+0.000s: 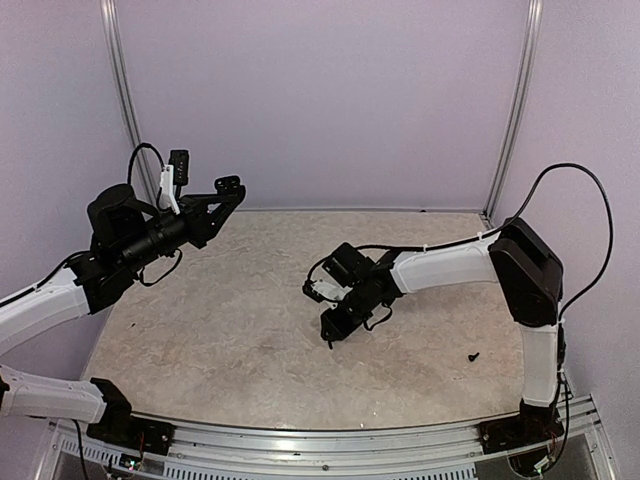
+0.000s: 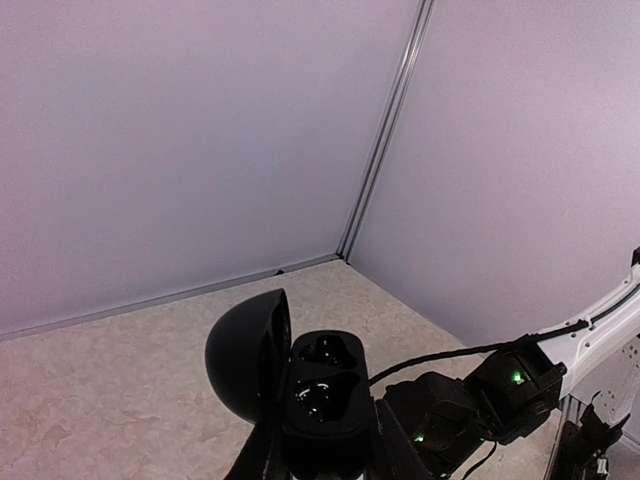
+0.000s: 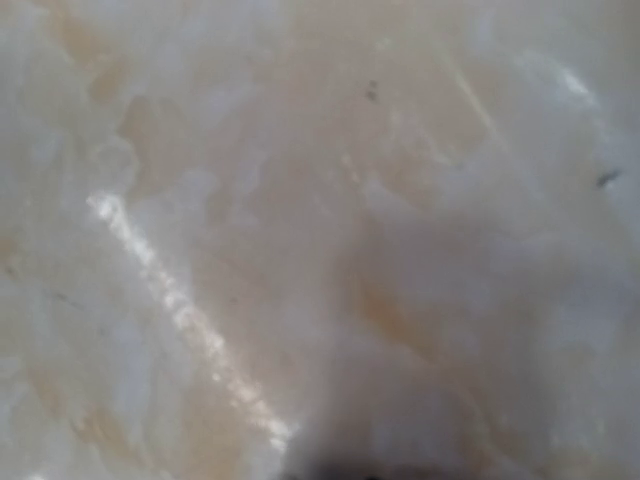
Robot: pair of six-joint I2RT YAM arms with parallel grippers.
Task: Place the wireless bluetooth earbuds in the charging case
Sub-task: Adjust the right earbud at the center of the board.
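The charging case (image 2: 325, 395) is black here. Its lid (image 2: 245, 355) is swung open to the left and both sockets are empty. My left gripper (image 2: 325, 455) is shut on the case's lower body and holds it in the air over the table's far left (image 1: 228, 186). My right gripper (image 1: 330, 332) points down at the middle of the table with its tips at or just above the surface. The right wrist view is only blurred tabletop (image 3: 300, 250), and its fingers do not show. A black earbud lies on the table at the right; whether another lies under the right gripper is hidden.
A tiny black earbud (image 1: 473, 355) lies on the table (image 1: 230, 330) to the right of the right gripper, near that arm's upright link. Purple walls with metal corner posts (image 1: 512, 110) close the back and sides.
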